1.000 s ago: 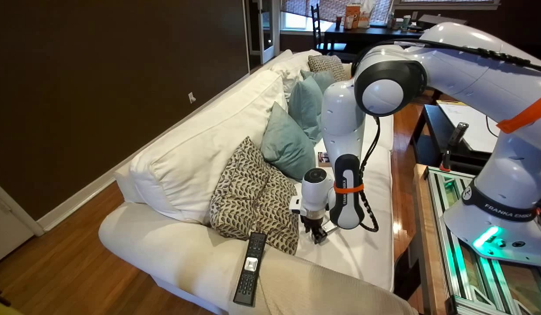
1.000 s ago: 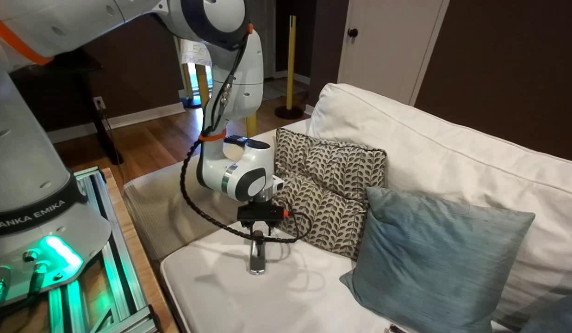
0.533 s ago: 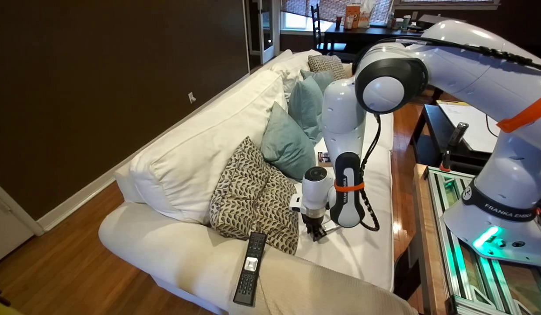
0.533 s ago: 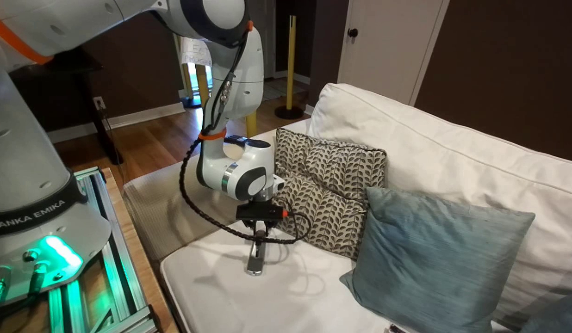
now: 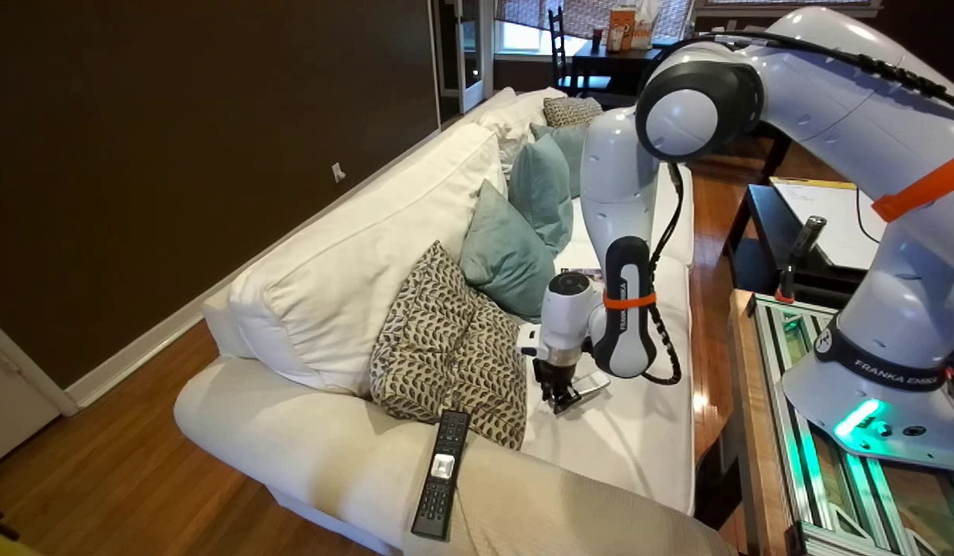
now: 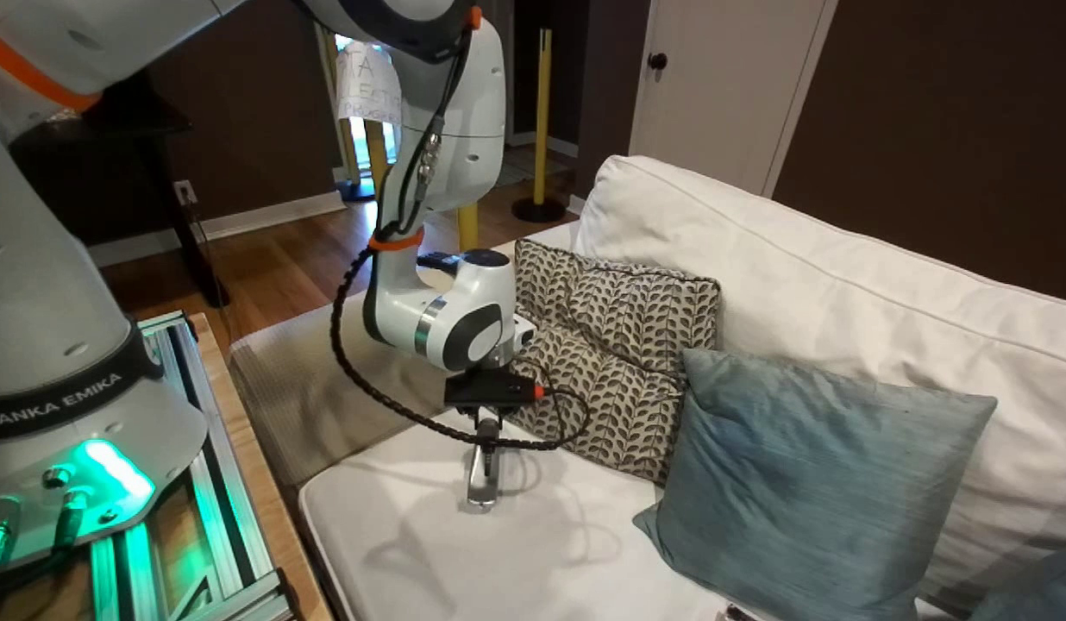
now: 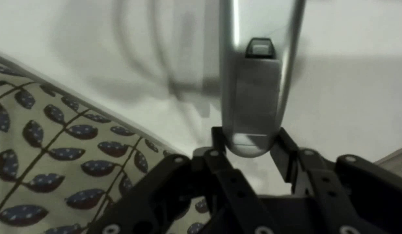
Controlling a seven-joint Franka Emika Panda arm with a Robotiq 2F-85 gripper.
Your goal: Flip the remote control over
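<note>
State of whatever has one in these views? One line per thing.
Claw, closed on one end of the white remote
White remote, gripped, greyish latched side showing in the wrist view; lifted or resting, can't tell
Black remote, lying on the sofa arm, buttons up
Near patterned cushion, propped against the sofa back
Nearest teal cushion, leaning on the sofa back
Base light, lit green

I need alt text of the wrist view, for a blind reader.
The end effector grips one end of a silver-grey remote control, its panelled face showing. Behind is a white seat cushion; a leaf-patterned pillow lies at lower left.
</note>
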